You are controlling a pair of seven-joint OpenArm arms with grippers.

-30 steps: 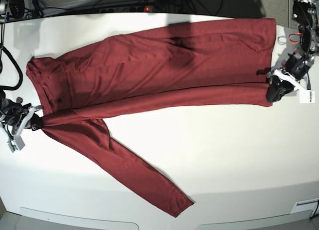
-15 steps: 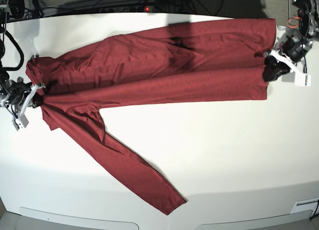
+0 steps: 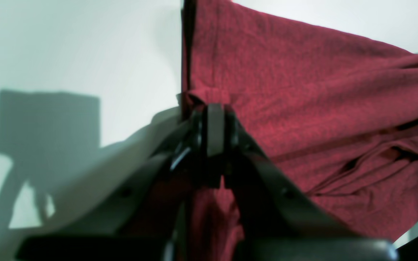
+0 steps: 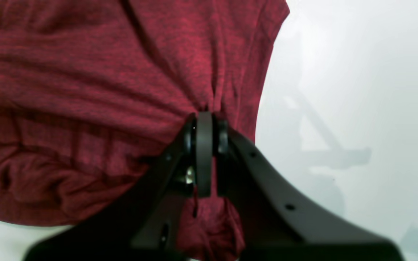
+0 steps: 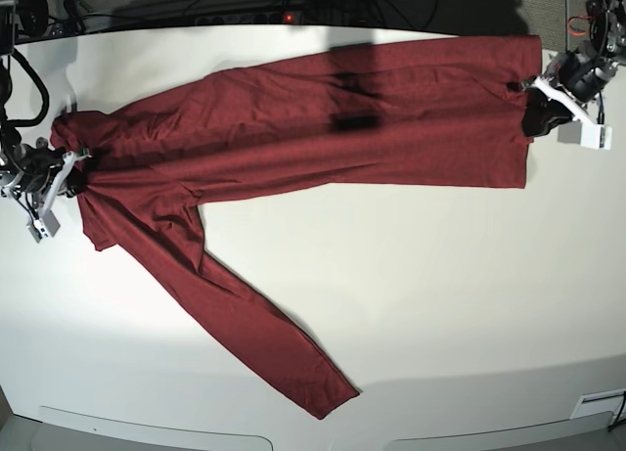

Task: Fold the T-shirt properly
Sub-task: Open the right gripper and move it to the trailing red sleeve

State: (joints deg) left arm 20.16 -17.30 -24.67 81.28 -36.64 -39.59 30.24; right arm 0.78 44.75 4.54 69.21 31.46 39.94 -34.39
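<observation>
— Where's the shirt (image 5: 293, 138)?

— Spread across the white table (image 5: 440, 294), one sleeve (image 5: 245, 324) trailing toward the near edge. Its far sleeve is folded under — can't make it out.

— And the grippers?

— The left gripper (image 3: 214, 108) is clamped tight on a pinch of cloth at the hem. The right gripper (image 4: 204, 117) is closed the same way at the shoulder end. Both wrist views blur up close, but the fingertips show against the cloth.

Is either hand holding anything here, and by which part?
Both hold the T-shirt: the left hand pinches its hem edge, the right hand pinches fabric at the shoulder end.
</observation>
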